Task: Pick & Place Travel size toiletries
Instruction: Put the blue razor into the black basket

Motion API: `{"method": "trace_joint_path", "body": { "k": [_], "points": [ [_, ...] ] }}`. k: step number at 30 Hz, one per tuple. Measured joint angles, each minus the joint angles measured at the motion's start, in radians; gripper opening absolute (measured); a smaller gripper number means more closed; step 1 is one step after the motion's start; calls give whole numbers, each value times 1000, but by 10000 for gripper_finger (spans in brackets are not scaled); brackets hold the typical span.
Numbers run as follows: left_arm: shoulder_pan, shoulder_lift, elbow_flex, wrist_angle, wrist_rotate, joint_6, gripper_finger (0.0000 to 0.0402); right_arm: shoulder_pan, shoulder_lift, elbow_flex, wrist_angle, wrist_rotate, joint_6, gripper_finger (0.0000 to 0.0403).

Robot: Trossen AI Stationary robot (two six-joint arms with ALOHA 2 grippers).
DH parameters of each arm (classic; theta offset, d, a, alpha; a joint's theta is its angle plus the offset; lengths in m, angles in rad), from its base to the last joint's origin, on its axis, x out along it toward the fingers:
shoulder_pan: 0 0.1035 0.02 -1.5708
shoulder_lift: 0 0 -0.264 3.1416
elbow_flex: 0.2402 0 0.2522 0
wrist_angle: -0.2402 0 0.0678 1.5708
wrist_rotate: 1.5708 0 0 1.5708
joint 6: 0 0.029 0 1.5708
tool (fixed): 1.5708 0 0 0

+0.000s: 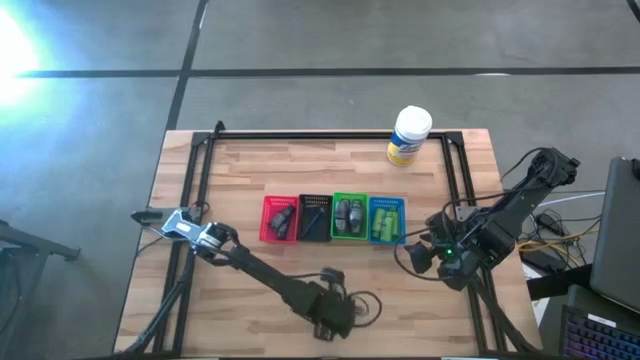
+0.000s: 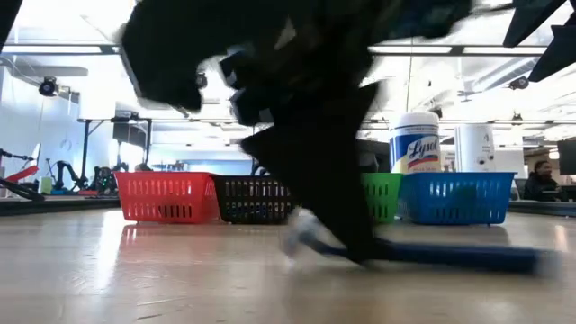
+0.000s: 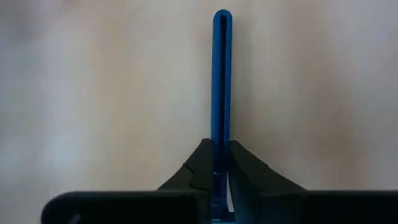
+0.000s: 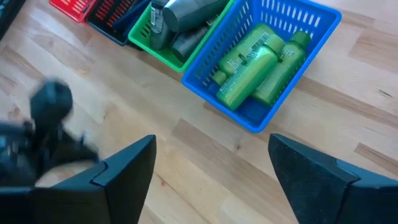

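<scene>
My left gripper (image 3: pixel 221 149) is near the table's near edge (image 1: pixel 328 312), shut on a thin blue stick (image 3: pixel 221 74). In the low view the stick (image 2: pixel 450 256) stretches low along the table. My right gripper (image 4: pixel 211 168) is open and empty, hovering just right of and nearer than the blue bin (image 1: pixel 387 220). That bin (image 4: pixel 273 62) holds bright green tubes (image 4: pixel 258 62). Grey oval bottles (image 4: pixel 183 15) lie in the green bin (image 1: pixel 349 218). A thin blue stick lies in the black bin (image 1: pixel 315 218), and dark items lie in the red bin (image 1: pixel 279 218). My left gripper pinches the blue stick between its two fingers partway along. The stick runs crosswise to the fingers. The fingers slant down from above. The stick lies nearly level just over or on the table; I cannot tell which.
The four bins stand in a row at mid-table. A white-and-yellow canister (image 1: pixel 409 135) stands near the far edge, behind the bins (image 2: pixel 415 148). Bare wood lies left of the row and along the near edge. A person sits beyond the table on the right (image 2: pixel 540 180).
</scene>
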Motion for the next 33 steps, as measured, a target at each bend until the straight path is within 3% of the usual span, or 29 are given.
{"method": "trace_joint_path", "body": {
  "k": [3, 7, 11, 15, 20, 24, 28, 33],
  "points": [
    [18, -57, -12, -98, -71, -86, 26, 0, -2, 0, 0, 1, 5, 294],
    [45, -185, -69, -186, -164, -321, 27, 0, -2, 0, -4, 10, 35, 283],
    [84, -326, -231, -198, -238, -621, 28, 0, -2, 0, -18, 39, 88, 278],
    [157, -517, -457, -67, -279, -837, 28, 0, -2, 0, -35, 65, 122, 272],
    [297, -683, -770, 259, -221, -950, 27, 0, -2, 0, -41, 82, 124, 262],
    [398, -748, -937, 470, -158, -1008, 27, 0, -2, -1, -45, 82, 144, 256],
    [449, -746, -991, 524, -100, -1029, 27, 0, -2, -2, -45, 82, 157, 254],
    [452, -741, -983, 524, -100, -1028, 29, 0, -2, -2, -45, 80, 157, 265]
  ]
}}
